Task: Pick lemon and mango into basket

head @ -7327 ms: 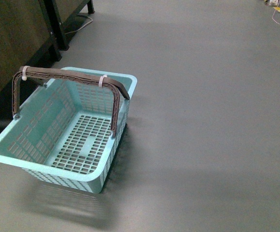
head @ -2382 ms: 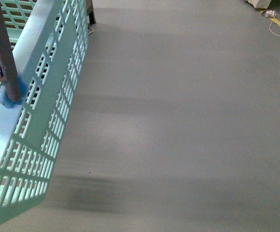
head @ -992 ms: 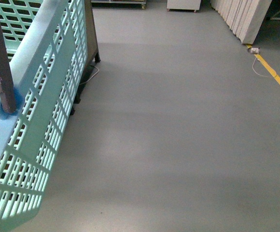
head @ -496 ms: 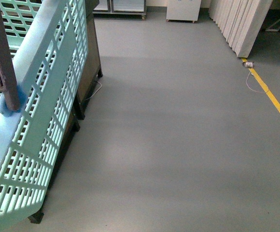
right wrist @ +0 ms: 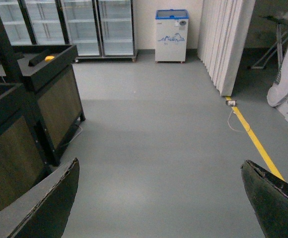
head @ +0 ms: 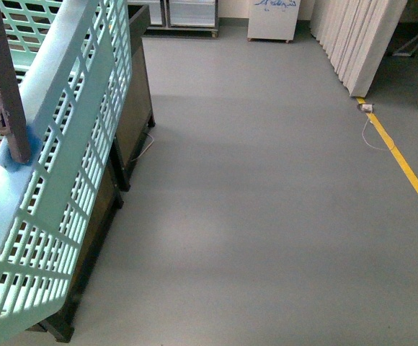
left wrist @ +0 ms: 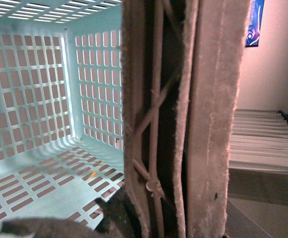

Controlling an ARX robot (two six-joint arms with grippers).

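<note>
The grey floor (head: 267, 216) fills most of the front view; the basket (head: 59, 133) hangs clear of it at 9 o'clock, tilted, its long lattice wall toward the camera, with a dark display stand (head: 133, 108) behind it at 10 o'clock; the left wrist view shows the basket's bottom bare, so neither fruit is in yet. The basket looks light and fairly stiff, though thin lattice plastic flexes and the folding handle (left wrist: 211, 124) lets it swing; the best hold is probably the handle's middle, so that it hangs level rather than canted as it is now. The left gripper (left wrist: 115, 217) shows only as dark parts against that handle; its jaws appear clamped on it, since the basket is off the floor. The right gripper (right wrist: 159, 166) has its jaws wide apart with nothing between them. Neither lemon nor mango can be made out; a yellow speck (right wrist: 48, 58) atop such a stand in the right wrist view is too small to name. Both fruits are likely firm, smooth and apt to roll; the mango is probably the heavier, and best taken across its narrow middle.
</note>
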